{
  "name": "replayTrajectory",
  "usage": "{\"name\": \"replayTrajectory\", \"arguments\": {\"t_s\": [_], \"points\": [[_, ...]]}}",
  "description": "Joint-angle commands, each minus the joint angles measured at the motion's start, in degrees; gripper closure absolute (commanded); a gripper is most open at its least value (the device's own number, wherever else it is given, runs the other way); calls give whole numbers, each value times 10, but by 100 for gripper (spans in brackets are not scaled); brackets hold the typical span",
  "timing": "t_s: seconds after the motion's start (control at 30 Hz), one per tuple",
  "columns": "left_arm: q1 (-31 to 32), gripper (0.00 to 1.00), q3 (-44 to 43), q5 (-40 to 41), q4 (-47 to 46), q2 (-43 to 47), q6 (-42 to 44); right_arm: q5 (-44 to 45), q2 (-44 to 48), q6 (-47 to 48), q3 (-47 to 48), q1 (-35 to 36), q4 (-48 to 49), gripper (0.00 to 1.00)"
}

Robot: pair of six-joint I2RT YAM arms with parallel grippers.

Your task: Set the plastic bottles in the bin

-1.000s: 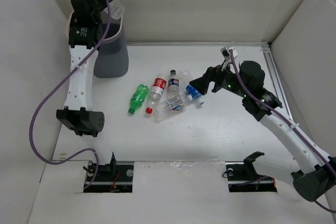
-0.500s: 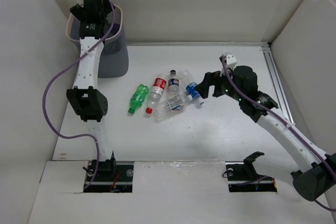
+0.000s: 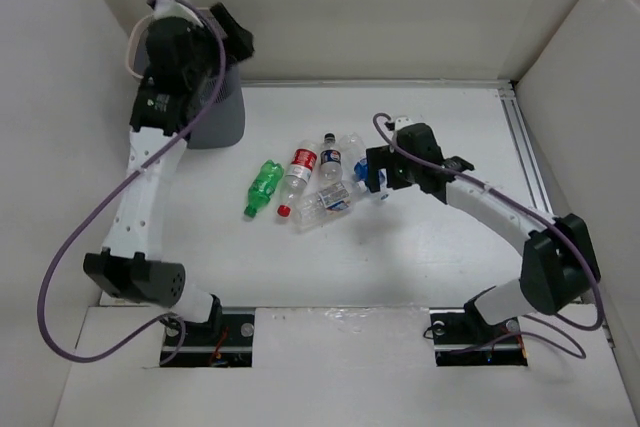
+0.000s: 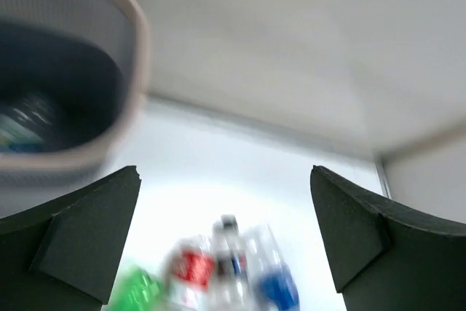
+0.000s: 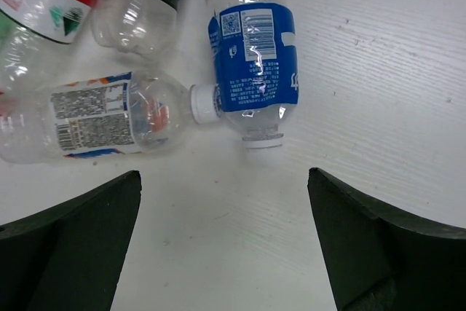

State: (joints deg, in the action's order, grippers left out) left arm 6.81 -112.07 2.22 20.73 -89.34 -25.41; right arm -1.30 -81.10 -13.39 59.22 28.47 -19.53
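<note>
The grey mesh bin (image 3: pixel 216 119) stands at the table's far left; in the left wrist view its pale rim (image 4: pixel 135 49) shows, with a blurred bottle (image 4: pixel 22 118) inside. My left gripper (image 3: pixel 238 39) hangs open and empty just right of the bin's top. Several plastic bottles lie mid-table: a green one (image 3: pixel 263 185), a red-labelled one (image 3: pixel 298 171), a dark-labelled one (image 3: pixel 330 157) and a pale-labelled one (image 3: pixel 325 202). My right gripper (image 5: pixel 226 231) is open and low, just short of the blue-labelled bottle (image 5: pixel 255 56), whose neck points at it.
White walls close in the table at the back and both sides. A metal rail (image 3: pixel 525 152) runs along the right edge. The pale-labelled bottle's cap (image 5: pixel 205 103) touches the blue-labelled bottle's side.
My left gripper opened over the bin, let go of a clear bottle, then swung right of the rim. My right gripper moved down to the blue-labelled bottle.
</note>
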Motion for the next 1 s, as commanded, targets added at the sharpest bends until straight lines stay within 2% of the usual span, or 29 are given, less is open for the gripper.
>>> {"name": "replayTrajectory", "arguments": {"t_s": [0.0,0.03,0.13,0.37,0.57,0.7,0.8,0.83,0.97], "points": [[51,0,146,-110,-43,50,-2,-6,-46,26,41,-3,42,0],[51,0,211,-121,-54,82,-2,-16,-63,32,67,-10,32,1],[57,0,302,-144,-78,136,-10,-10,-112,38,92,-10,32,1],[57,0,391,-179,-97,219,-10,-22,-223,33,161,-27,46,3],[57,0,433,-194,-97,254,-5,-15,-302,20,195,-27,34,10],[101,0,439,-157,-95,254,-5,-4,-320,15,207,-39,27,25],[107,0,439,-157,-95,254,-5,-4,-327,5,207,-45,16,46],[107,0,439,-157,-90,254,-5,-4,-327,5,207,-53,16,65],[107,0,439,-157,-95,249,-5,21,-295,-12,186,-82,16,67]]}}
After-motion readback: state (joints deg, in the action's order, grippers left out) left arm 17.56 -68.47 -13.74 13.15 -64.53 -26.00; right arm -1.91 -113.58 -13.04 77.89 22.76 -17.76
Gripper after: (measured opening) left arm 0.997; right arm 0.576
